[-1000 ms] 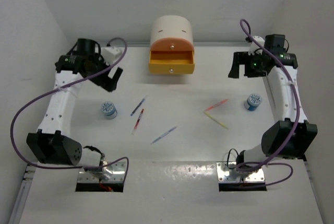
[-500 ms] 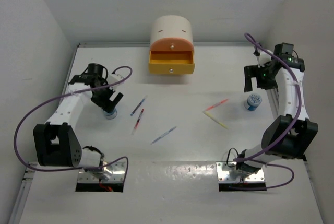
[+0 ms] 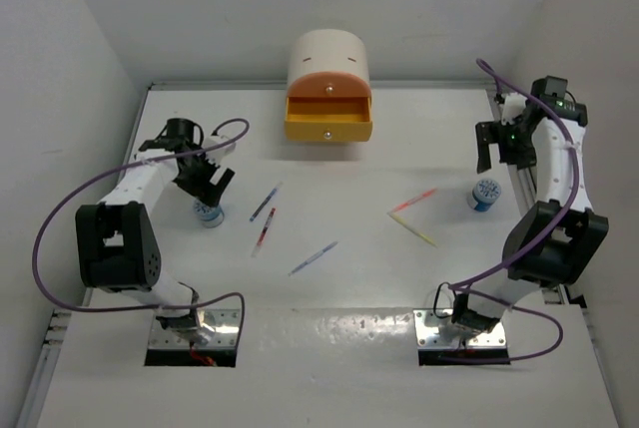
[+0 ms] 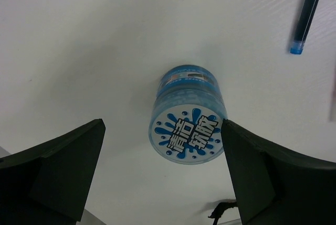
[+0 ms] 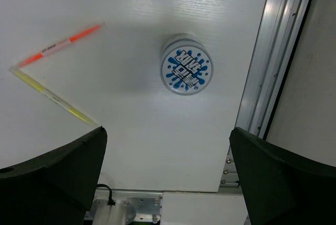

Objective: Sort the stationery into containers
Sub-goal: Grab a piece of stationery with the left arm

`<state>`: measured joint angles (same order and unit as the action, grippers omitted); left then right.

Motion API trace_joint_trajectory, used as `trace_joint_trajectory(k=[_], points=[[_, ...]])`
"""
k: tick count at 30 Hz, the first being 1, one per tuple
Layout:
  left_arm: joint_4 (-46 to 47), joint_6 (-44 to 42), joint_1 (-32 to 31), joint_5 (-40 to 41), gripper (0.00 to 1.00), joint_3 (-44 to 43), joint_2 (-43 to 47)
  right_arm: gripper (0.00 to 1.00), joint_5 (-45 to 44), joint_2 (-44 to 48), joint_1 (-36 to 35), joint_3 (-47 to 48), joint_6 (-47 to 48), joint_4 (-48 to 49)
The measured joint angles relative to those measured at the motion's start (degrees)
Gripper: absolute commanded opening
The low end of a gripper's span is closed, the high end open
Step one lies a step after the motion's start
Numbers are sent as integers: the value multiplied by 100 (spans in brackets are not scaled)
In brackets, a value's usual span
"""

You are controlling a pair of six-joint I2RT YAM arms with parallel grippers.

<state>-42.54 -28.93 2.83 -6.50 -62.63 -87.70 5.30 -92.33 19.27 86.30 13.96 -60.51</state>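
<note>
- Cream arch-topped box [image 3: 327, 54], far centre of white worktop [image 3: 349, 288]: upper orange drawer [image 3: 327, 87] closed; lower yellow drawer [image 3: 327, 131] pulled out, its inside showing only plain orange.
- Left end effector [image 4: 163, 183]: released, fingers wide apart, above left blue-white round tub [image 4: 187, 120], which stands upright in line with the gap, no contact.
- Right end effector [image 5: 165, 183]: released, fingers wide. Right blue-white round tub [image 5: 186, 70] stands upright ahead of it, apart, near the metal edge rail [image 5: 273, 57].
- Thin blue-purple pens [image 3: 266, 202], red pen [image 3: 265, 230], pink stick [image 3: 413, 201], yellow stick [image 3: 412, 229]: loose on the worktop between the tubs.
</note>
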Motion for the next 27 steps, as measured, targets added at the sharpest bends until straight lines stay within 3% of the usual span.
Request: trace_joint_trajectory(k=[4,17,27], points=[[-11,-52,70,-157,91,-26,-59,99,-66,-94,63,92,79,-59],[-466,-236,251,-730,95,-9,22,99,-28,-402,151,352,256,-402],[-428,-238,251,-656,86,105,59,99,-20,-402,157,352,256,-424]])
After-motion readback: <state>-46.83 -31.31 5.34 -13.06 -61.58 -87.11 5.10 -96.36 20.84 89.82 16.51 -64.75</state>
